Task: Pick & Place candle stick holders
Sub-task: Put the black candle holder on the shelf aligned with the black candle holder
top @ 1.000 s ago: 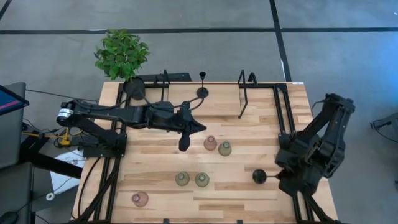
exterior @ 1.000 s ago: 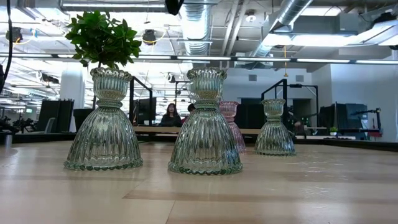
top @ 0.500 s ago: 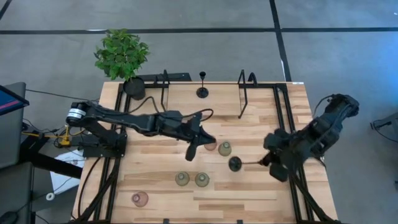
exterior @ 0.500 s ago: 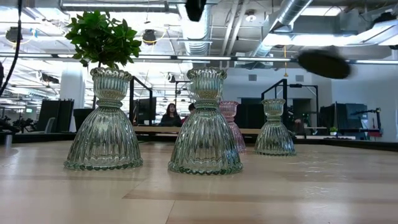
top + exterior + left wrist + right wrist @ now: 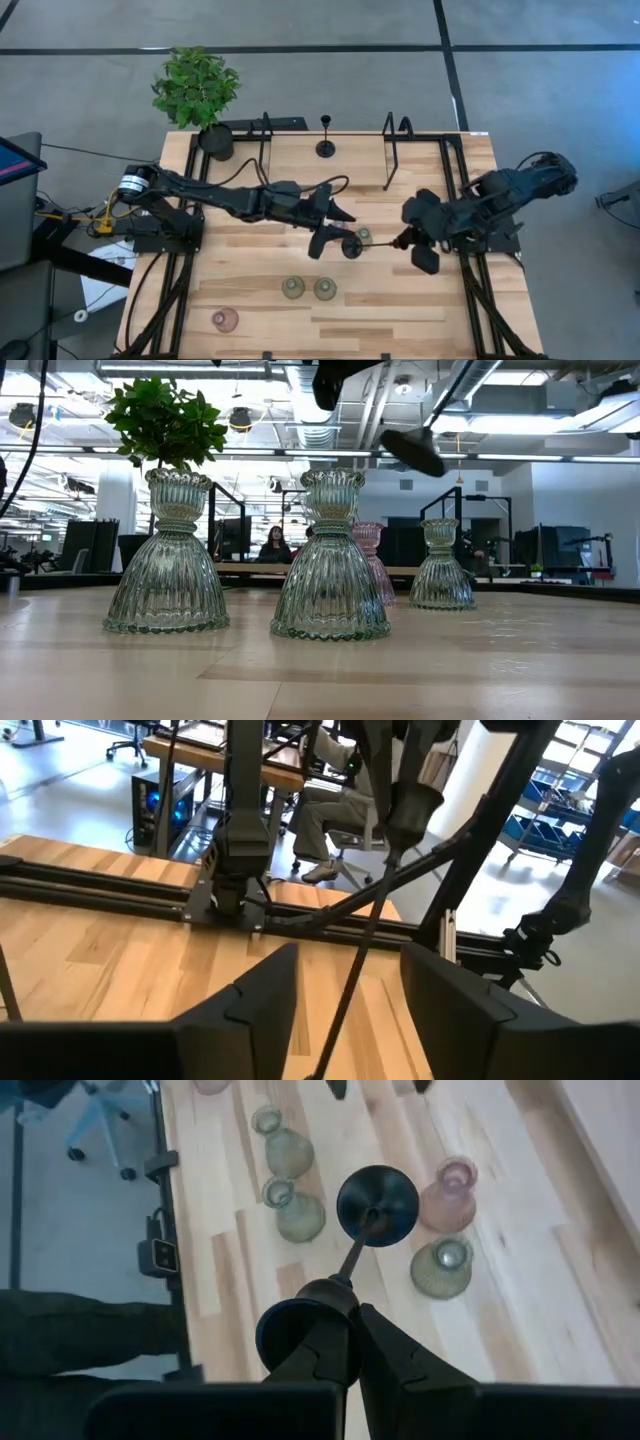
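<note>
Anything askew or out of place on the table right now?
Only one thing: the black thin-stemmed candle stick holder is not standing. The right gripper holds it by the cup, tipped sideways in the air above the pink and olive-green glass holders. The other holders stand upright; nothing spilled.

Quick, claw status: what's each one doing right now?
Left claw: open, holding nothing; a thin black stem passes between its fingers.
Right claw: closed on the black candle stick holder, carried in the air.
</note>
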`<action>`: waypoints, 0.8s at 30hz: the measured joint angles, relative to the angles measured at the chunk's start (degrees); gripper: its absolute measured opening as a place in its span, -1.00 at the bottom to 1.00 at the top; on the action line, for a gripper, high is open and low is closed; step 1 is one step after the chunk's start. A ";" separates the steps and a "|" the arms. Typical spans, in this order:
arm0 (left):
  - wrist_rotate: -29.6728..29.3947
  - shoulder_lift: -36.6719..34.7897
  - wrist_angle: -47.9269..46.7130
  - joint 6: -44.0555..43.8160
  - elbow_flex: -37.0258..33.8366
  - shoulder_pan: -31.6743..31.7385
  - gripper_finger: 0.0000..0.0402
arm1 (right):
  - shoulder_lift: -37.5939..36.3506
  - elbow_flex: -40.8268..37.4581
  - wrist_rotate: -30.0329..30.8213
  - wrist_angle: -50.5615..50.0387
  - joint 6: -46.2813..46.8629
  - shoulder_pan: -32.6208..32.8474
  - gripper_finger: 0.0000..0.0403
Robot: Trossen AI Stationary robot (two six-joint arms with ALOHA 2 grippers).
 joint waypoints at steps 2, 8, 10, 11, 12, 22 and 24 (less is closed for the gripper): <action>0.00 0.00 -0.30 -0.46 0.00 0.00 -0.09 | 1.28 0.01 -1.77 1.25 -2.28 -1.47 -1.00; 0.00 0.00 -1.28 -0.51 0.00 0.00 -0.15 | 6.36 7.13 -3.27 1.20 -10.09 -5.13 -1.00; 0.00 0.00 -1.33 -0.59 0.00 0.00 -0.17 | 8.14 10.58 -3.29 -0.19 -12.37 -6.15 -1.00; 0.00 0.00 -1.33 -0.78 0.00 0.00 -0.19 | 8.98 12.30 -3.29 -1.17 -13.33 -6.70 -1.00; 0.00 0.00 -1.32 -0.95 0.00 0.00 -0.20 | 9.71 13.88 -3.34 -2.08 -14.15 -7.23 -1.00; 0.08 0.00 -2.13 -3.91 0.02 -1.29 -0.31 | 10.63 18.47 -4.74 -5.12 -16.49 -10.48 -1.00; 0.20 0.00 -4.22 -4.41 0.02 -1.21 -0.34 | 10.71 18.47 -6.11 -5.10 -16.53 -11.13 -1.00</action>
